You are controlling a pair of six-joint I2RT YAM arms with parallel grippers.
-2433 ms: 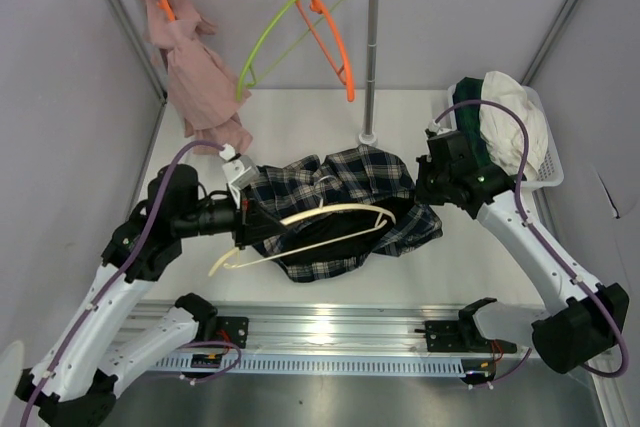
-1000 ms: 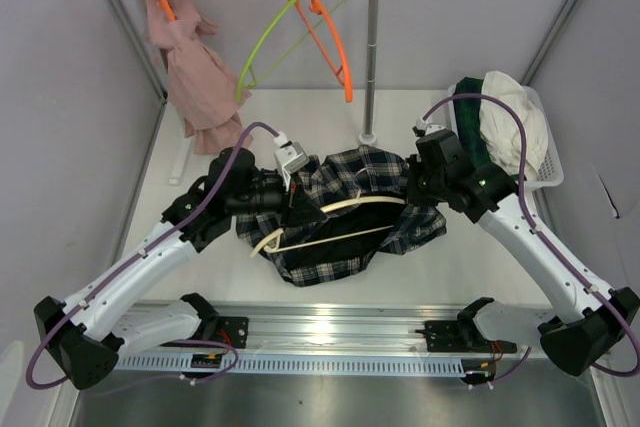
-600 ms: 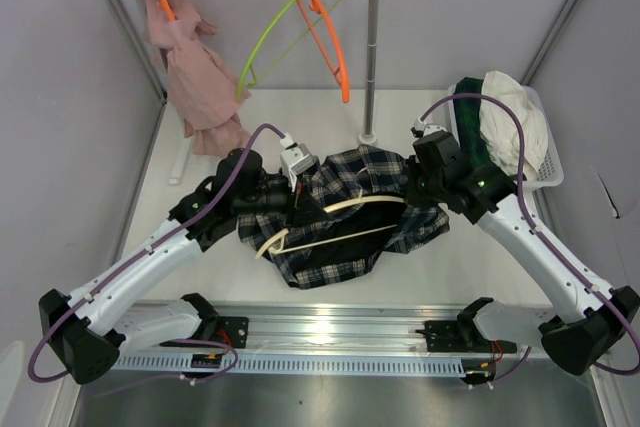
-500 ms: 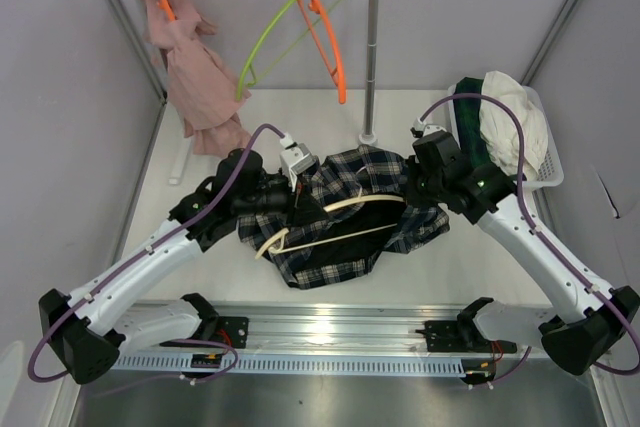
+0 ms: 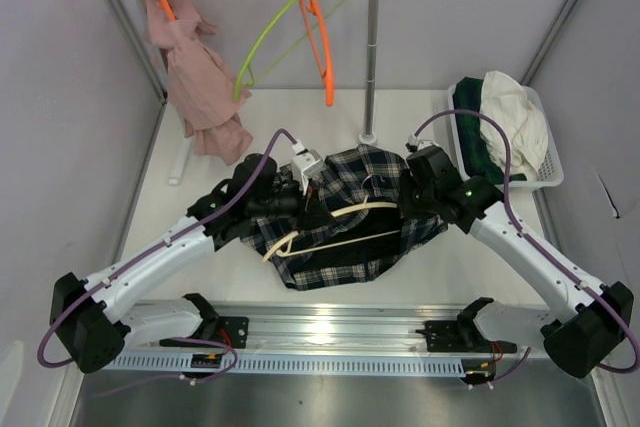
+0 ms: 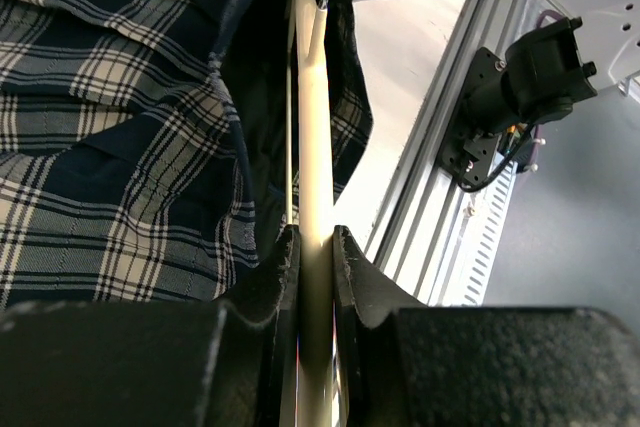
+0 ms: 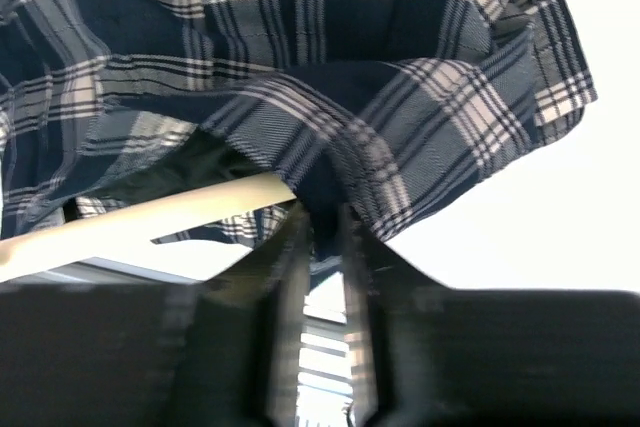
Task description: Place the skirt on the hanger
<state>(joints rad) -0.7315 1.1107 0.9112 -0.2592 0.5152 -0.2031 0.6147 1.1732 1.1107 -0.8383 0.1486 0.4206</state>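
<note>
Your left gripper point(image 6: 315, 247) is clamped on the cream hanger point(image 6: 308, 117). The hanger's arm runs straight ahead from the jaws into the plaid skirt point(image 6: 110, 127), whose cloth spreads to the left of the fingers and folds round the arm's far end. Your right gripper point(image 7: 320, 237) stands at a narrow gap with a dark fold of the skirt dipping between its tips, though you cannot tell whether it pinches the cloth; the hanger reaches in from the left to just beside those fingers, and the rest of the skirt spreads ahead of them over the white table point(image 7: 560, 217)
</note>
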